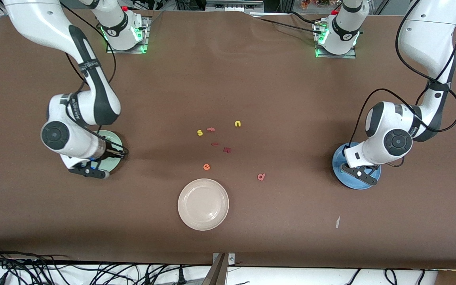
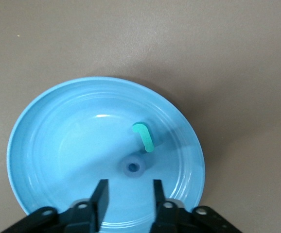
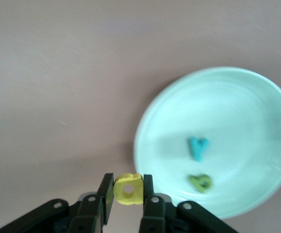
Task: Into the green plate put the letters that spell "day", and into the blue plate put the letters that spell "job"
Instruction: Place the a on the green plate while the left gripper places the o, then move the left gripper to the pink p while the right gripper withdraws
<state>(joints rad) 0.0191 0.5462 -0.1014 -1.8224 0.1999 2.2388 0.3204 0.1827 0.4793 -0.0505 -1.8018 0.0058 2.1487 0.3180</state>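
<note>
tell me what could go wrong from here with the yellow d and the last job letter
1. The right gripper pinches the yellow d over bare table just outside the green plate's rim; released there, it would likely miss the plate.
2. The blue plate holds only the teal j and blue o; the salmon b lies on the table near the orange e, so the open left gripper might grab the wrong letter.

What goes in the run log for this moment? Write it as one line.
left claw: open over round blue plate, teal j and blue o inside | right claw: shut on yellow d by pale green plate
</note>
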